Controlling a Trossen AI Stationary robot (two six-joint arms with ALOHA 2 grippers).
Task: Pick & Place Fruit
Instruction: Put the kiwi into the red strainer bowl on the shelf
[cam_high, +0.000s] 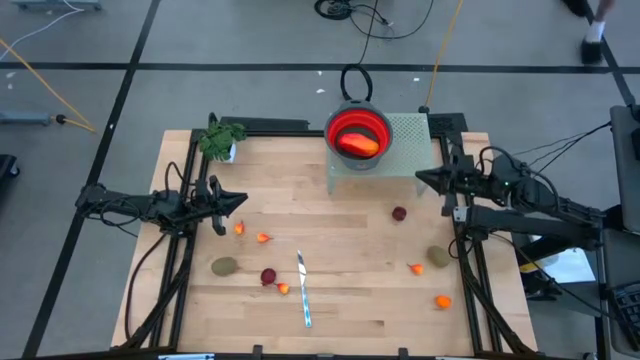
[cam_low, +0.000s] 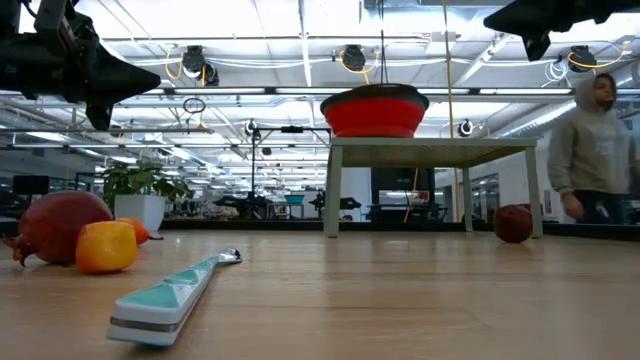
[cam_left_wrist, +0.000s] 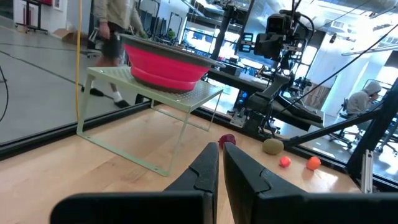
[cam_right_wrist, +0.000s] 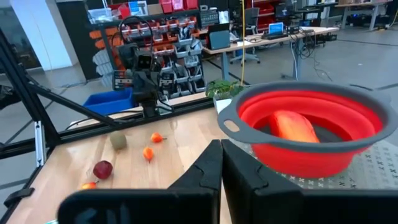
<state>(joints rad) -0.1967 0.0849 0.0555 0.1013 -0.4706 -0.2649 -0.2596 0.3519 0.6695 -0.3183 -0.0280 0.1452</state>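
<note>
From my station the scene is bright and evenly lit by rows of ceiling lights, which flare white in the low view. Shadows on the bench are faint and short. In the low view the near knife and the fruit beside it look soft, and both arms show as dark silhouettes against the glare. The room beyond the bench is fairly sharp in both wrist views.

Orange-red fruit in red bowl, partly rim-hidden.
</note>
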